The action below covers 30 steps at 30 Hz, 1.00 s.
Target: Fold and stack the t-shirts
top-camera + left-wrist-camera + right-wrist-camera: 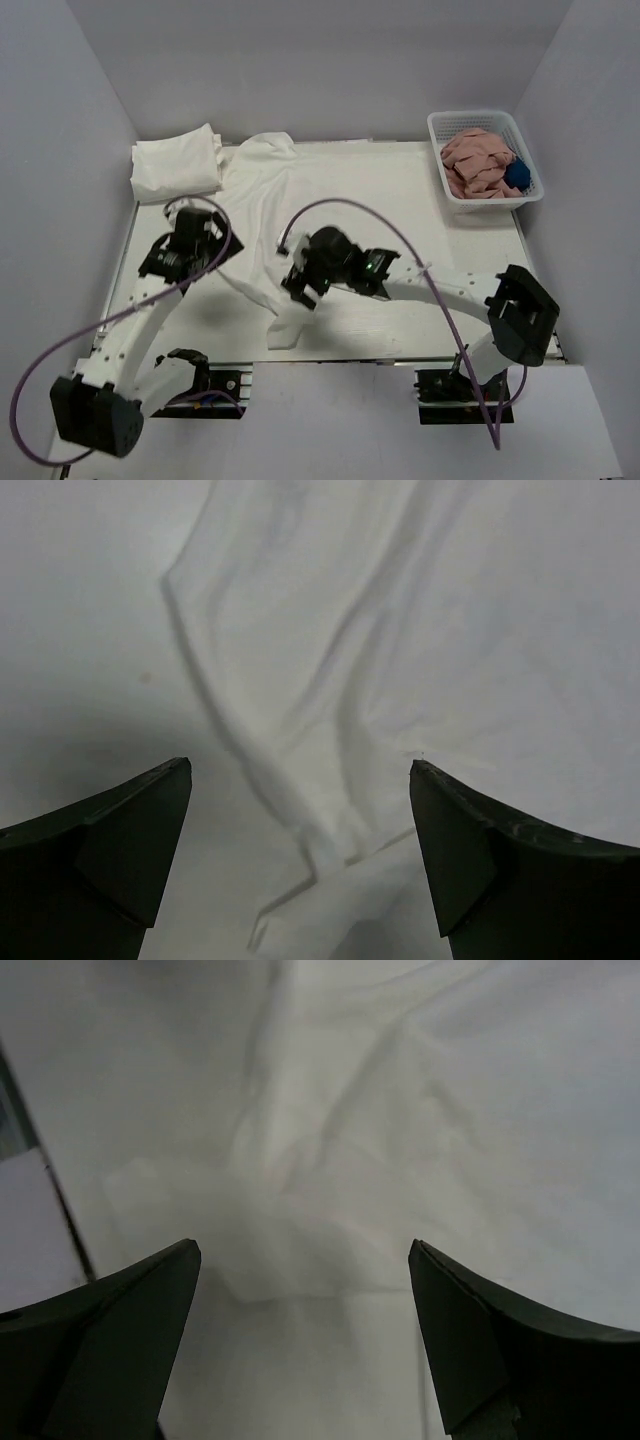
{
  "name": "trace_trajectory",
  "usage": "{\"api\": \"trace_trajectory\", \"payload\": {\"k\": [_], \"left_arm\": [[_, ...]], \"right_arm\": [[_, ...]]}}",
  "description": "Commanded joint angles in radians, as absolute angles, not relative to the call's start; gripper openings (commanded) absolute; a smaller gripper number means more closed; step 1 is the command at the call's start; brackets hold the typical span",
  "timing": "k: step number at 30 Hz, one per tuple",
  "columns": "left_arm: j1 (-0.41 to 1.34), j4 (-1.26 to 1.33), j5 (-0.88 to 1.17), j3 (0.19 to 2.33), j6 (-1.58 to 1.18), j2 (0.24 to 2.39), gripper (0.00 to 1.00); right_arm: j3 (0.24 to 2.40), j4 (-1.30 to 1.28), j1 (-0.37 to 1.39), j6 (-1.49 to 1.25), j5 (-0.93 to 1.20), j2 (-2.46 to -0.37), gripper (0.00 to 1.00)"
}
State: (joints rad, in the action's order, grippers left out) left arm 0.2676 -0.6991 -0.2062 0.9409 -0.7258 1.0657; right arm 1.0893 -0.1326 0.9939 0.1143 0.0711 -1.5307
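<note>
One of the t-shirts lies spread and rumpled over the left half of the white table. Another is a folded white bundle at the back left corner. My left gripper hangs open over the spread shirt's left side; in the left wrist view a wrinkled flap of white cloth lies below the open left gripper. My right gripper is open over the shirt's near part, and the right wrist view shows a cloth edge below the right gripper. Neither holds anything.
A white plastic basket at the back right holds crumpled pink cloth and something blue. Grey walls close the table on the left, back and right. Purple cables loop off both arms.
</note>
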Motion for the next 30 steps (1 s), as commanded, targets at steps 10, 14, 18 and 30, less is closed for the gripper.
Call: {"api": "trace_trajectory", "payload": {"k": [10, 14, 18, 30], "left_arm": [[0.268, -0.976, -0.282, 0.721, -0.976, 0.753, 1.00], [0.268, -0.976, -0.273, 0.721, -0.966, 0.762, 1.00], [0.268, -0.951, -0.273, 0.721, -0.957, 0.782, 1.00], [0.278, -0.856, -0.193, 0.710, -0.893, 0.882, 1.00]], "right_arm": [[1.121, -0.091, 1.322, 0.209, -0.153, -1.785, 0.83], [1.117, -0.049, 1.327, 0.169, -0.227, -1.833, 0.49], [1.101, -0.022, 1.327, 0.062, -0.302, -1.766, 0.00], [0.876, -0.139, 1.177, -0.494, -0.254, -1.358, 0.08]]}}
